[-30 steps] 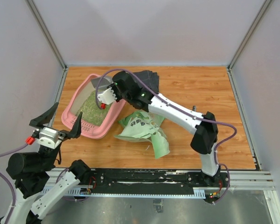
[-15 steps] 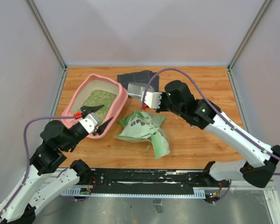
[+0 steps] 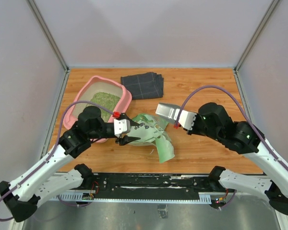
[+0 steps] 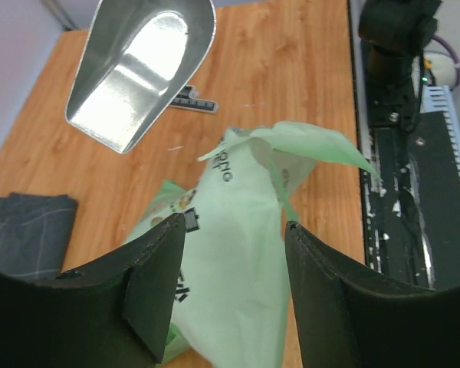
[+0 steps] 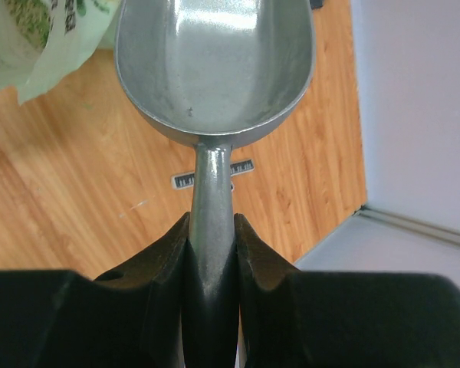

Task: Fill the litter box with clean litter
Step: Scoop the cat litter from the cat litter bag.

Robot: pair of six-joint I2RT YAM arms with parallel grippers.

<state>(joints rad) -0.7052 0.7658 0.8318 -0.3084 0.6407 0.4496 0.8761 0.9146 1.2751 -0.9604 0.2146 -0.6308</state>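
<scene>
The pink litter box [image 3: 126, 98] stands at the back left and holds greenish-tan clean litter [image 3: 104, 100]. My left gripper [image 3: 128, 132] is open over the left part of the green-and-white bag [image 3: 151, 136], its fingers either side of the bag [image 4: 238, 253] in the left wrist view. My right gripper [image 3: 177, 122] is shut on the handle of the grey metal scoop [image 3: 167, 110], held above the table right of the bag. The scoop bowl [image 5: 215, 61] is empty. It also shows in the left wrist view [image 4: 142, 65].
A dark grey folded cloth [image 3: 142, 85] lies at the back centre beside the litter box, and in the left wrist view [image 4: 23, 230]. Grey walls stand on three sides. The arms' base rail [image 3: 153, 184] runs along the near edge.
My left arm has swung right from the litter box's front to the bag. My right arm has pulled back right and nearer with the scoop, away from the litter box and the cloth.
</scene>
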